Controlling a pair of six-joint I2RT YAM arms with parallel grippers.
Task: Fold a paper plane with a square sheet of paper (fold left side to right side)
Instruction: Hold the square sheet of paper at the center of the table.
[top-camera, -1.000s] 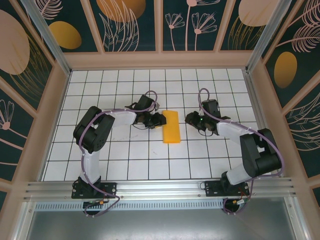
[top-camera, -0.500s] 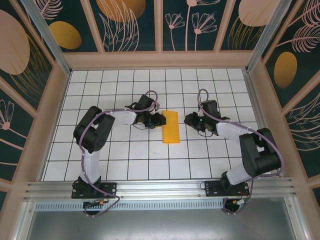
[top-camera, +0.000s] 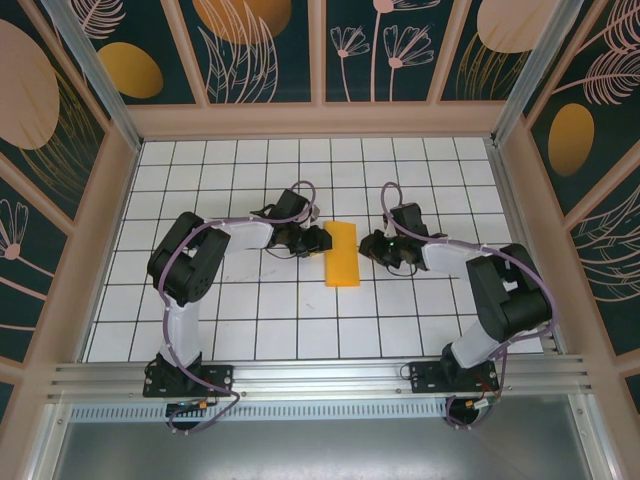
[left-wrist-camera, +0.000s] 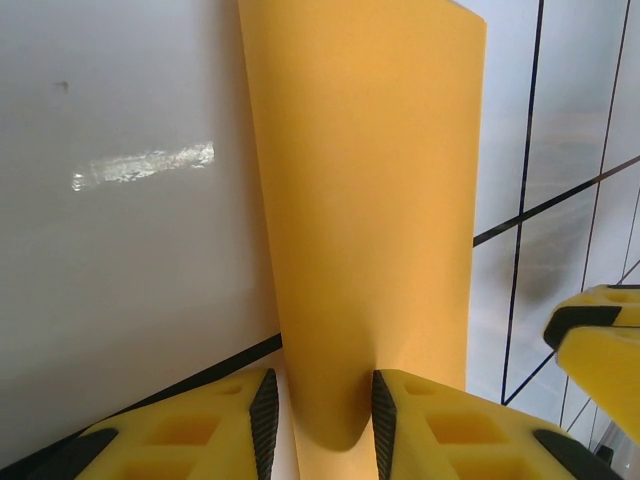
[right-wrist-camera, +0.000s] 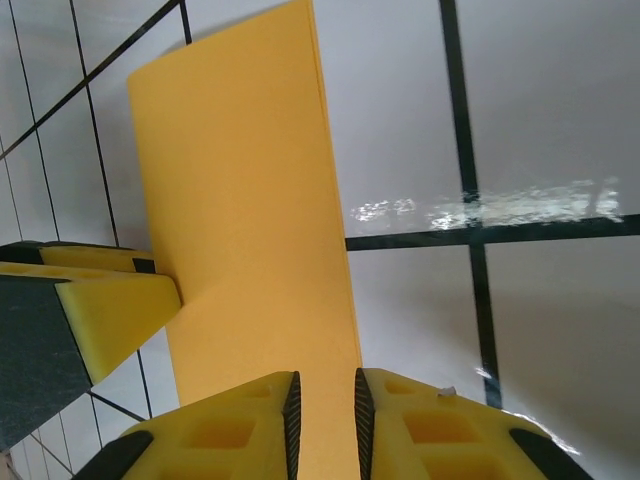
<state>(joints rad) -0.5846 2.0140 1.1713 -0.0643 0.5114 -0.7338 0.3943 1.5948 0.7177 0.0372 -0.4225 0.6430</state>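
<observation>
- The square sheet of paper lies flat on the white gridded table, midway between the arms. It is already doubled into a narrow strip, so the left-to-right fold looks done
- Its long axis runs from the near edge toward the far wall, so each arm meets a long side square-on and not an end
- The left gripper sits at the strip's left long edge, toward the far end. In its wrist view the fingers stand apart with the orange strip running up out of the gap. Whether they nip it cannot be told
- The right gripper is at the opposite long edge, just beside the paper. Its wrist view shows the jaws drawn close, a thin slit left between them, with the sheet's right edge leading straight into that slit
- Neither arm is clearly nearer, since both flank the same far half. By judgement, any coming crease or nose fold turns on that shared end, and the near half lies unheld and could swing
</observation>
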